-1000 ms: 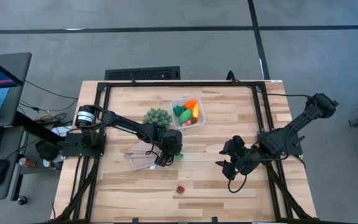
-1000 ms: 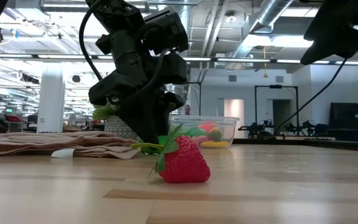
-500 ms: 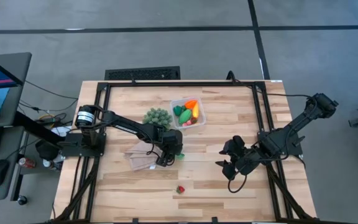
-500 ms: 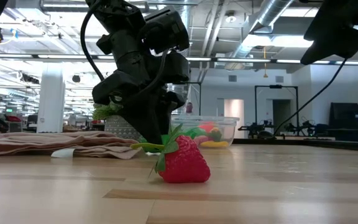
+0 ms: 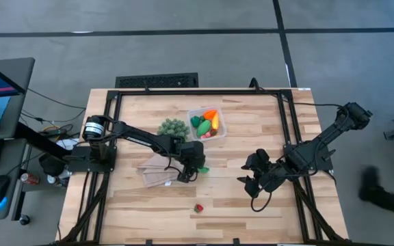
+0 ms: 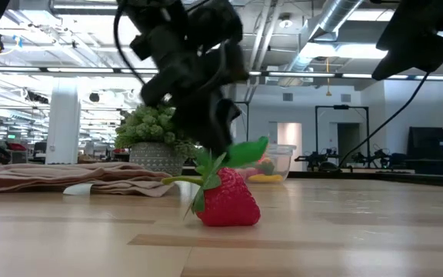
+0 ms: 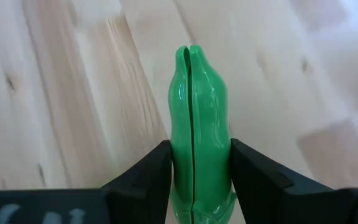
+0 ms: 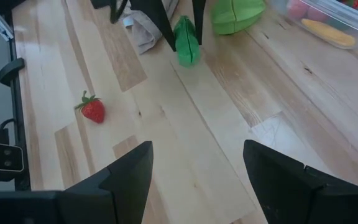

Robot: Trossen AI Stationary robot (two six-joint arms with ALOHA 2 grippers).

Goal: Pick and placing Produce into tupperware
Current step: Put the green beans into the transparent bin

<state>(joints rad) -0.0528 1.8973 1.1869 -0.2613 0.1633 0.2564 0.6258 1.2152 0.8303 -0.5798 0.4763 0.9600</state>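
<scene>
- So the big change over the last second: the left gripper (image 5: 195, 166) had been sitting low on the table next to the tan cloth (image 5: 154, 171), and now it had come up and slid a bit to the right, with the green pod (image 7: 199, 118) clear of the wood.
- The low view showed it best. Before, the fingers were down at the board behind the strawberry (image 6: 227, 198); now the whole wrist was raised and the pod's tip poked out green above the berry.
- Jaws were clamped on the pod, one finger on each flat side, with most of the pod sticking out ahead of them in the left wrist view. Looked like a decent grip to me, pod not twisted.
- My read: the pick was done and the carry to the tupperware (image 5: 206, 124) was what came next. The tub sat on the far side of the table, just right of the spiky green ball (image 5: 173, 128), already holding a carrot, some greens and red bits.
- The left arm reached from its base at the table's left edge, stretched across to mid-table, wrist pointed down.
- The right gripper (image 5: 250, 184) was parked high above the table on the right side, fingers spread with nothing between them, well apart from everything.
- That strawberry was alone near the front edge, so there was more to collect.
</scene>
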